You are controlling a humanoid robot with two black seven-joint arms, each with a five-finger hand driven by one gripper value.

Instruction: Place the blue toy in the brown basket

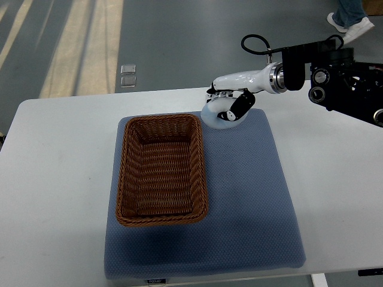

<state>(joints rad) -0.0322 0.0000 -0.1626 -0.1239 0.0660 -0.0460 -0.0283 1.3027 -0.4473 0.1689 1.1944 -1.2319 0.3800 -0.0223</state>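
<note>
The basket [163,170] sits on the left half of the mat [251,203], which lies on the worktop [54,179]. The right hand [230,106] grips the toy [216,118] just beyond the basket's far right corner (over the mat's far edge).

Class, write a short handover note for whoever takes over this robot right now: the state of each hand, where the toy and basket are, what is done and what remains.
Right hand: fingers curled on the pale blue toy, at the far edge of the blue mat, just beyond the basket's far right corner.
Left hand: not in view.
Basket: on the left part of the mat, nothing in it.
Done: toy grasped. Whether it is lifted off the mat cannot be told.
Left: carry the toy over the basket and release it inside.
</note>
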